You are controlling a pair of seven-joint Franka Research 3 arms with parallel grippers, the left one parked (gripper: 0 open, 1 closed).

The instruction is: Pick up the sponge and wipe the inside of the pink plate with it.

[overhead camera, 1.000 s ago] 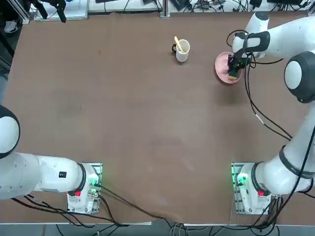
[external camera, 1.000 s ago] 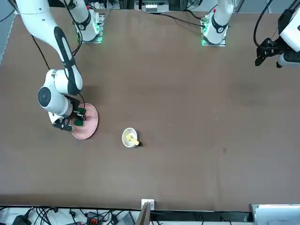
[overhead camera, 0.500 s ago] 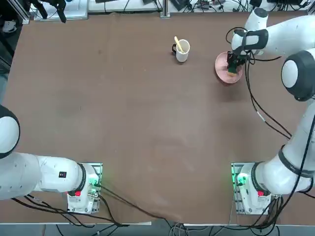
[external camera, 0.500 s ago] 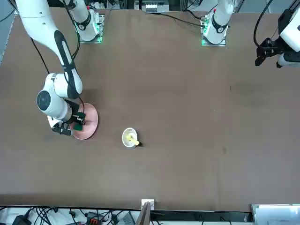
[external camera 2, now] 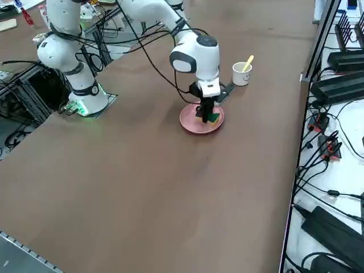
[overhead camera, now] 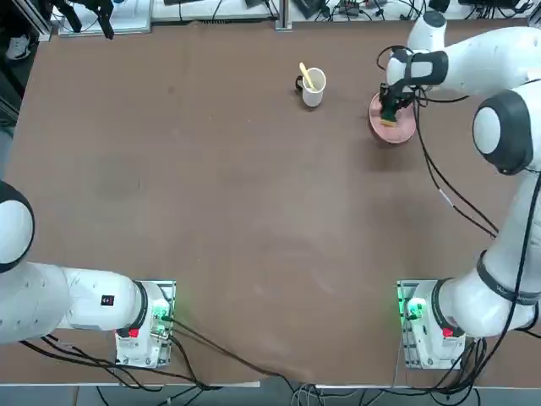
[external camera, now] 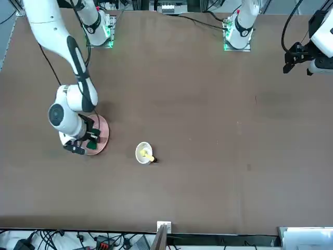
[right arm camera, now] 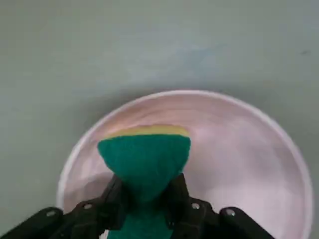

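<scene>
Wiping well here means keeping the sponge point(right arm camera: 144, 157) pressed lightly onto the floor of the pink plate point(right arm camera: 259, 174) and sweeping it across the whole inside, without pushing hard enough sideways to slide the plate over the worktop point(overhead camera: 254, 194). The right gripper point(right arm camera: 144, 199) stands over the plate, jaws pinched narrow on the sponge's green layer, the yellow layer facing down into the dish. The right arm reaches far across, its wrist pointing straight down beside the white mug point(overhead camera: 313, 86), which stands apart from the plate.
</scene>
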